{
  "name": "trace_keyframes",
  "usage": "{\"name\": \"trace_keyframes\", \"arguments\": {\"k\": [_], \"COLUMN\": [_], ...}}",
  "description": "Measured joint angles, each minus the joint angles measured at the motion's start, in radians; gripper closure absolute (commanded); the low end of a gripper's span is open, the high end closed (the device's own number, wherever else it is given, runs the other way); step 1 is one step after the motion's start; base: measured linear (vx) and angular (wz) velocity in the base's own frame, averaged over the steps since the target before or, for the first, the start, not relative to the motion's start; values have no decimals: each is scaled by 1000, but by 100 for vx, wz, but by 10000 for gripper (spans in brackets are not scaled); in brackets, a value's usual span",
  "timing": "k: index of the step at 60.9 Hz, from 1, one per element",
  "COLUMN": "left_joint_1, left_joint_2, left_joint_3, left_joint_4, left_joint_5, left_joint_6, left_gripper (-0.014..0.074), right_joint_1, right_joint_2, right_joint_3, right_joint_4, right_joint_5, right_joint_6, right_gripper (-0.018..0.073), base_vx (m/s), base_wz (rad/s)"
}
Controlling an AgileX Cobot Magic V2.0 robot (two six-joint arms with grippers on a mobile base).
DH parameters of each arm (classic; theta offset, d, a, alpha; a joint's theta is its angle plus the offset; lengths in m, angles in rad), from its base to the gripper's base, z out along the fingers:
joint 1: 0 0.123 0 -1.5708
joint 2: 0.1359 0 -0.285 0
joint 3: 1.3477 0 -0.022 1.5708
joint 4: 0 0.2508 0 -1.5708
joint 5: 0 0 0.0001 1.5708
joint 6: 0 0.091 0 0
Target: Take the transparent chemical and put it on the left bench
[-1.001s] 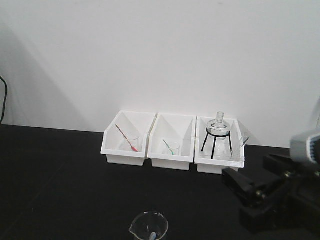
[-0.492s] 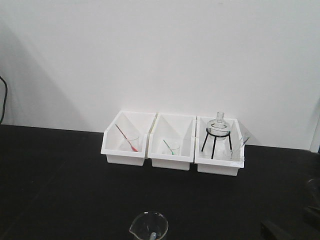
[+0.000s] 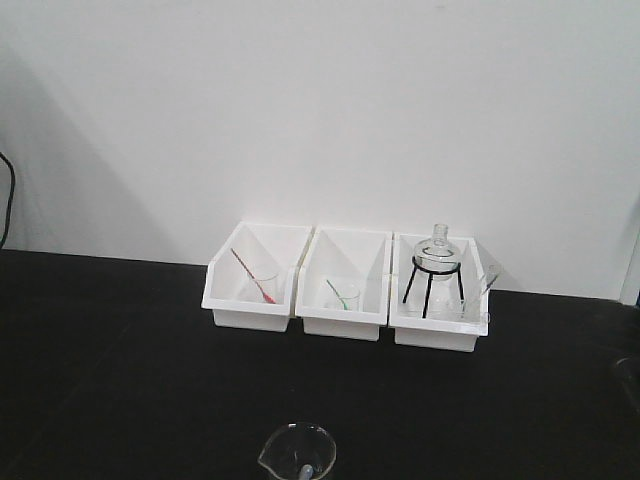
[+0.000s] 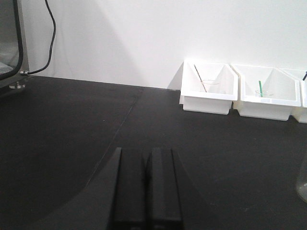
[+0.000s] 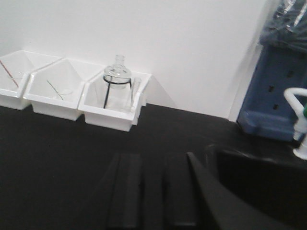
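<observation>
The transparent chemical (image 3: 297, 451), a small clear beaker with a pour spout, stands on the left bench (image 3: 120, 350) at the bottom middle of the front view, with no gripper near it. Its glass edge (image 4: 302, 182) shows faintly at the right border of the left wrist view. My left gripper (image 4: 145, 154) hovers low over the bare black top, its fingers pressed together and empty. In the right wrist view my right gripper (image 5: 153, 160) has a narrow gap between its fingers and holds nothing. Neither arm appears in the front view.
Three white open-front bins (image 3: 250, 305) stand against the white wall; the right one holds a round flask on a black tripod (image 3: 436, 262). A sunken black sink (image 5: 254, 182), a white tap (image 5: 297, 108) and blue equipment (image 5: 283, 86) lie right. A cabled device (image 4: 9, 43) sits far left.
The right arm, seen at the right edge of the front view a second ago, has drawn back down and right out of that view. The beaker has not moved.
</observation>
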Motion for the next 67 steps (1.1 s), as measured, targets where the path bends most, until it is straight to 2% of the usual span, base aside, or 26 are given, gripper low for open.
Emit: {"name": "trace_keyframes", "arguments": {"k": [5,8,14,21,30,67], "left_joint_1": [0,0,0,0,0,0], "left_joint_2": [0,0,0,0,0,0], "left_joint_3": [0,0,0,0,0,0], "left_joint_4": [0,0,0,0,0,0], "left_joint_5": [0,0,0,0,0,0], "left_joint_6": [0,0,0,0,0,0], "left_gripper": [600,600,600,600,600,600], "right_joint_1": [-68,-101,-123,-123,-123,-123], "right_joint_2": [-99,-160,-253,-267,-267,-267], "right_joint_3": [104,168,295,421,438,438], "right_joint_4": [112,169,205,212,216,216], "right_joint_5": [9,11,-23,-139,-193,-195], "right_joint_6": [-49,-64,-74,-76,-77,-78], "right_gripper": [571,572,568,566,567,567], "base_vx": [0,0,0,0,0,0], "base_wz": [0,0,0,1,0,0]}}
